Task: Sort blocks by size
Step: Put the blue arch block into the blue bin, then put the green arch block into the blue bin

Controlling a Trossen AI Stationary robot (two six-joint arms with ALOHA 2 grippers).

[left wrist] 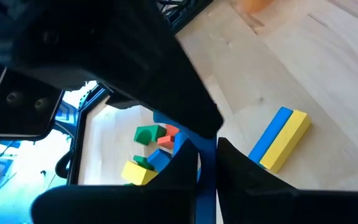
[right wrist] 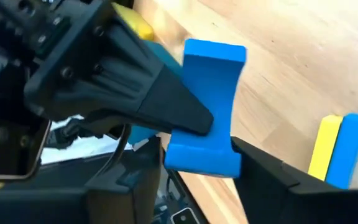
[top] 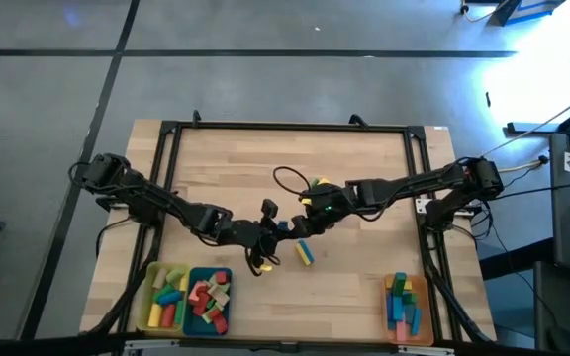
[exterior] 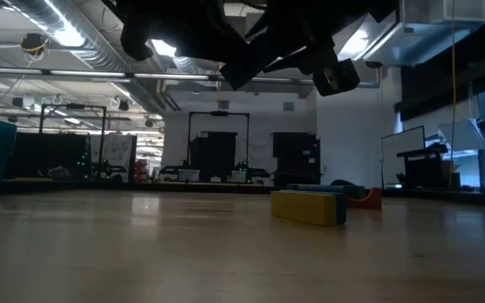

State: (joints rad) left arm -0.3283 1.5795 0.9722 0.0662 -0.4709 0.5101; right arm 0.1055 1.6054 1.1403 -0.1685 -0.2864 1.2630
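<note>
Yellow tray point(top: 147, 307), teal tray point(top: 231, 309) and orange tray point(top: 427, 316) hold blocks point(top: 171, 295); left claw point(top: 276, 229) pinches a blue block point(right wrist: 207, 106), right claw's point(top: 299, 225) grip unclear.

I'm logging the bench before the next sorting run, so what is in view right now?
Table: one, light wood, under both arms.
Yellow tray: one, near edge on the left, holds several mixed-colour blocks.
Teal tray: one, beside the yellow tray, holds several blocks, mostly red and pink.
Orange tray: one, near edge on the right, holds several bars, mostly blue.
Bars: two, yellow and blue, lying side by side mid-table.
Loose blocks: a few, green, red, blue, yellow, on the table beyond the grippers.
Blue block: one, in the air between the grippers.
Left gripper: shut on the blue block, mid-table.
Right gripper: facing it, at the same block.
</note>
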